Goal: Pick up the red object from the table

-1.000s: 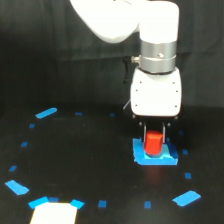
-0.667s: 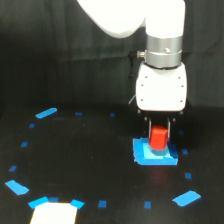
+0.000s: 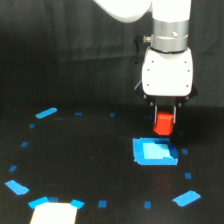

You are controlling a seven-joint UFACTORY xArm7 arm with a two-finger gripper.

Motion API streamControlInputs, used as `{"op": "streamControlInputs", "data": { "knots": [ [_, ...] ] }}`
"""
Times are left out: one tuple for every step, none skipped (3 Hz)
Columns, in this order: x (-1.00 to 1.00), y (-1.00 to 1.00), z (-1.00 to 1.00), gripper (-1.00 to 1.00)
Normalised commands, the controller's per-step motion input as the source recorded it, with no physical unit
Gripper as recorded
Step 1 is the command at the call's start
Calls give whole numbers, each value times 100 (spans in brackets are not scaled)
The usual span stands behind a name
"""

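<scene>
The gripper (image 3: 165, 117) is clamped on the red object (image 3: 165, 124), which hangs clear of the table (image 3: 90, 160) above the blue patch (image 3: 154, 151) — it looks small, light and stiff, its 2 flat sides suiting a pinch, though smooth faces could slip.

Matt black table (image 3: 75, 160); glossy white plastic gripper (image 3: 165, 112).

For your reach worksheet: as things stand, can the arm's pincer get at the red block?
Yes, it seems so: the pincer appears already shut on the red block, holding it clear above the blue patch on the table.
</scene>
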Motion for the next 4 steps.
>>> {"op": "streamControlInputs", "data": {
  "knots": [
    [22, 20, 100, -88],
    [-5, 53, 100, -89],
    [11, 87, 100, -99],
    [-39, 25, 99, -100]
  ]
}}
